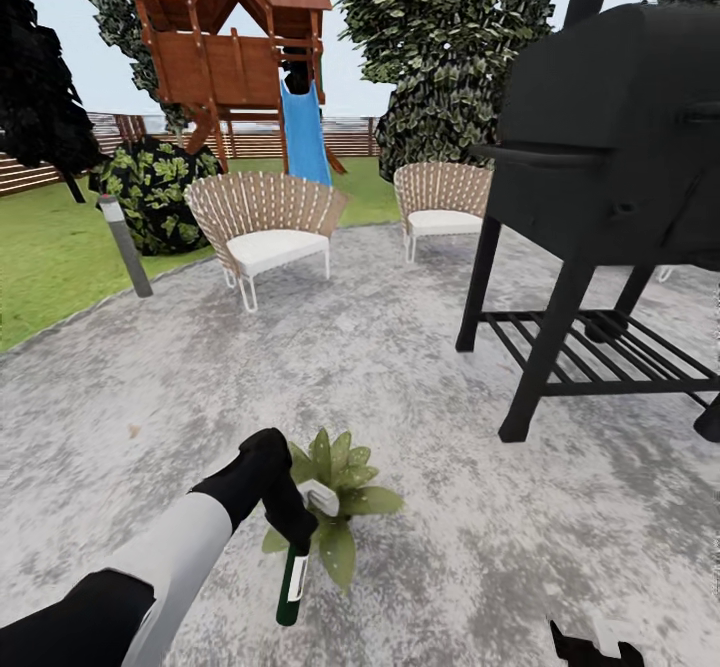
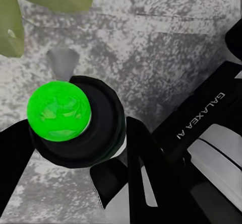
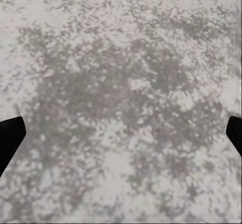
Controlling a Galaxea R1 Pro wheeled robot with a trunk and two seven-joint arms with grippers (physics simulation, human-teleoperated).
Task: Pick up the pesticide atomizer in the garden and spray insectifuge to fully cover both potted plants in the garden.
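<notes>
Nearest, the left pincer point(image 1: 292, 532) is clamped on the pesticide atomizer point(image 1: 291, 585), whose long axis runs nearly vertical, dark-green base down over the stone patio point(image 1: 420, 387) and pale spray head point(image 1: 320, 496) up against the potted plant point(image 1: 337, 492); in the left wrist view the bottle's bright green end point(image 2: 59, 110) faces the camera between the fingers point(image 2: 146, 168). The right pincer point(image 3: 121, 138) hangs spread wide above bare mottled stone, its tips at the frame's sides. Farther off stand a black grill point(image 1: 610, 167), two wicker chairs point(image 1: 265, 217), a wooden playset with a blue slide point(image 1: 305, 132) and the slatted fence point(image 1: 350, 135).
</notes>
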